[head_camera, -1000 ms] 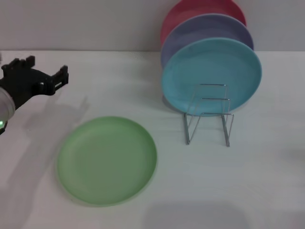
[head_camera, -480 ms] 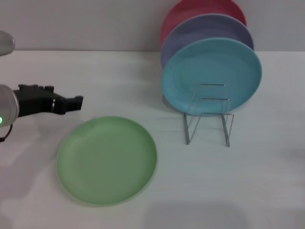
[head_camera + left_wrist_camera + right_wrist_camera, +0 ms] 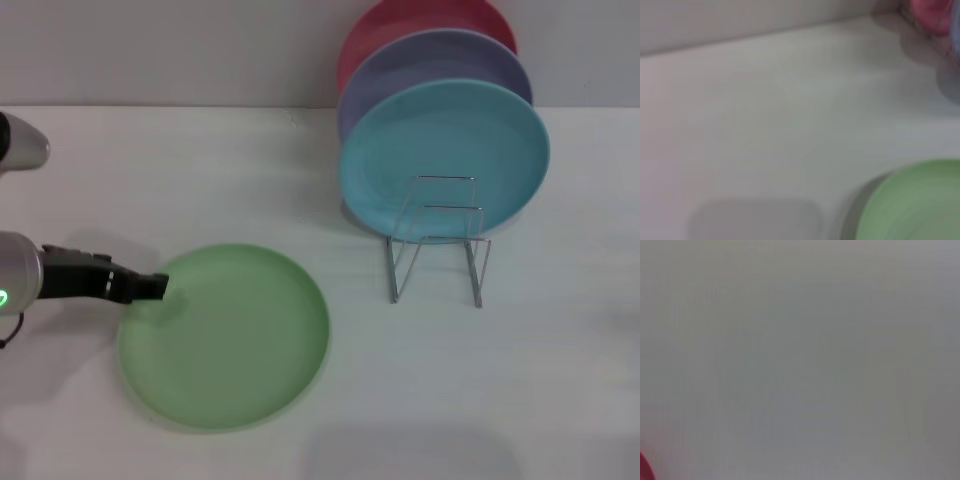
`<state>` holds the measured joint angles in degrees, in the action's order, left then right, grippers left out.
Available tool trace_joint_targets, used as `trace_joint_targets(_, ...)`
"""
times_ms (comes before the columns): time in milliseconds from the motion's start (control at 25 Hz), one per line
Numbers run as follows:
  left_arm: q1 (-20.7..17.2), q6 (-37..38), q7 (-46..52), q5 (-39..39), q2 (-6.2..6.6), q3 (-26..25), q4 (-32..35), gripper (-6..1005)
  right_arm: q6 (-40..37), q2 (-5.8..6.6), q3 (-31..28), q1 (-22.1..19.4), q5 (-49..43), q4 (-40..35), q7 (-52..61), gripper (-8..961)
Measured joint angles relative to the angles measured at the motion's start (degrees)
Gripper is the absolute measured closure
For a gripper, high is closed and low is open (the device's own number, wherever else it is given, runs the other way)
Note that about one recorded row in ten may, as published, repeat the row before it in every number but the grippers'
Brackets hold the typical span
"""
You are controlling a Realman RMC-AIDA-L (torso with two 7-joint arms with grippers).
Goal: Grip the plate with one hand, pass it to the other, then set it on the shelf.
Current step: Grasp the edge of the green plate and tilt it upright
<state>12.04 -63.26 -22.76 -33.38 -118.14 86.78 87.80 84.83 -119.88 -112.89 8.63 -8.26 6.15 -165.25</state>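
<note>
1. Nearest me, the light green plate (image 3: pixel 225 336) lay flat on the white table (image 3: pixel 520 380), on my left side of the work area, well apart from the rack.

2. At the plate's left rim I had the left gripper (image 3: pixel 150 286), black on its silver arm, lying low and pointing toward the plate's middle, its tip at or just over the rim. The fingers showed edge-on and were spread, but I could not tell whether they touched the plate.

3. The grasp turned on this: the plate lay directly ahead of the left gripper along its pointing line, so I judged a short advance would set the fingers over the rim. The left arm was the nearer; the right gripper was out of sight.

4. Farther off, the silver wire plate rack (image 3: pixel 437 240) stood with its front slots bare, holding a turquoise plate (image 3: pixel 443 155), then a lavender plate (image 3: pixel 430 62), then a pink-red plate (image 3: pixel 425 18) on edge.
</note>
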Motion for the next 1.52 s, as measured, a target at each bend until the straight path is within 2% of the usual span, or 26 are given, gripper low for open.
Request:
trace_joint_targets(520,3.07,-0.75,0.01,0.78,0.0,0.02,-6.82,211,-0.54,0.08,0.0,0.16,0.0,0.0,0.0,121)
trace_joint_targets(1040,3.47,-1.44,0.23,1.92,-0.15,0.29,-7.22,256,-0.65,0.09,0.05,0.16,0.0,0.0,0.0,120)
trace_joint_targets(1520,5.36,-3.77,-0.06,2.28,-0.05,0.34,-8.68,299,-0.55,0.09,0.02,0.16,0.0,0.0,-0.04,120)
